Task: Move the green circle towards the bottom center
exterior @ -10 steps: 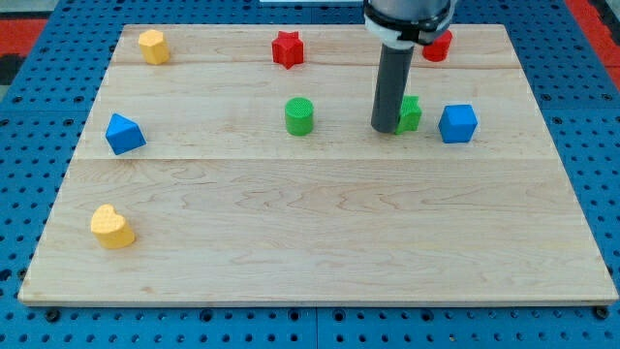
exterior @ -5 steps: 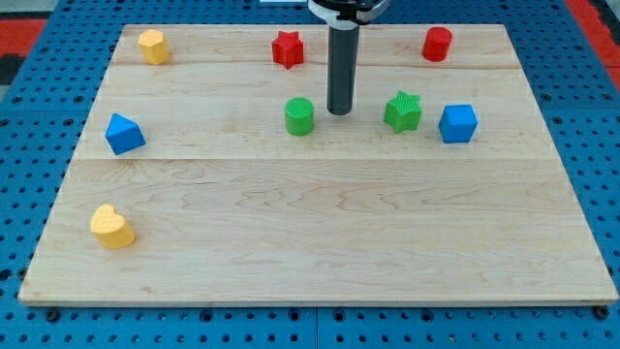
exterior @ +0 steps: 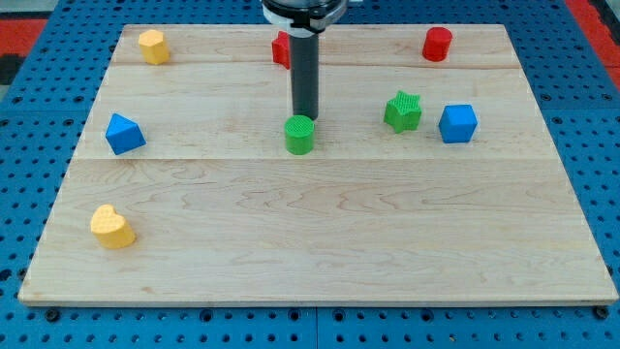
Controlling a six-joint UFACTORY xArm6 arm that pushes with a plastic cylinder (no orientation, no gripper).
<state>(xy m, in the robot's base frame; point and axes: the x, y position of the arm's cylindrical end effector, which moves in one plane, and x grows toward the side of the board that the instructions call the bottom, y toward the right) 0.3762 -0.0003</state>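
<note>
The green circle (exterior: 300,135) stands on the wooden board (exterior: 320,233), a little left of the board's middle and in its upper half. My tip (exterior: 305,117) is right behind it, at its top edge, touching or nearly touching it. The dark rod rises straight up from there and hides part of the red star (exterior: 280,49).
A green star (exterior: 403,111) and a blue cube (exterior: 457,123) lie to the right of the circle. A red cylinder (exterior: 437,44) is at top right, a yellow block (exterior: 152,46) at top left, a blue triangle-like block (exterior: 124,133) at left, a yellow heart (exterior: 111,227) at bottom left.
My tip has moved left from beside the green star to just above the green circle. The green circle has shifted down the view by a small amount.
</note>
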